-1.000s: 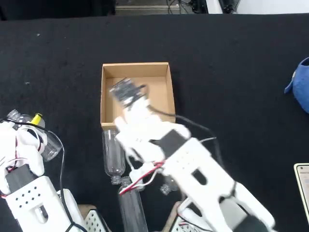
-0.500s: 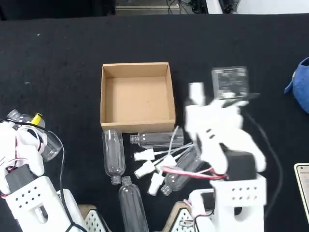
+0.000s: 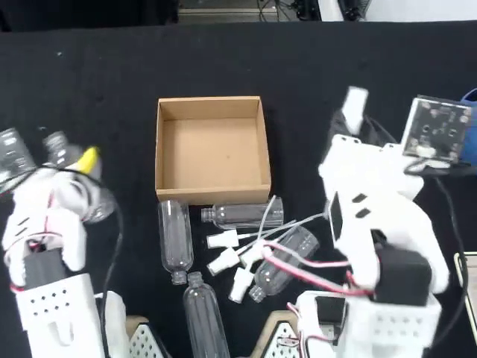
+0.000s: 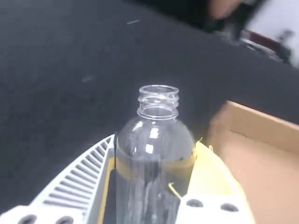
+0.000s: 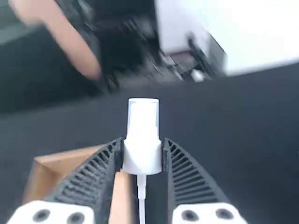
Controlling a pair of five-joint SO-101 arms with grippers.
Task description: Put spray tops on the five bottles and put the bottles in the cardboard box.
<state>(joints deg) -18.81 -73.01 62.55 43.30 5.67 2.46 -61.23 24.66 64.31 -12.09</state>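
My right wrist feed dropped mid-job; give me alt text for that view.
The right hand is shut on a white spray top, its thin tube running back toward the camera. Beyond it lie the black table and a corner of the cardboard box.

Left wrist view: the bottle [image 4: 156,154] between the fingers [image 4: 208,172] is cut off below its shoulder by the picture's edge, and the cardboard box [image 4: 261,144] is cropped too. Right wrist view: the spray top [image 5: 142,140] has its tube running out of frame, the room behind just a blur. From above, the held bottle is smeared, and 1 loose bottle [image 3: 203,321] of 4 on the desk [image 3: 97,82] is cut by the lower edge.
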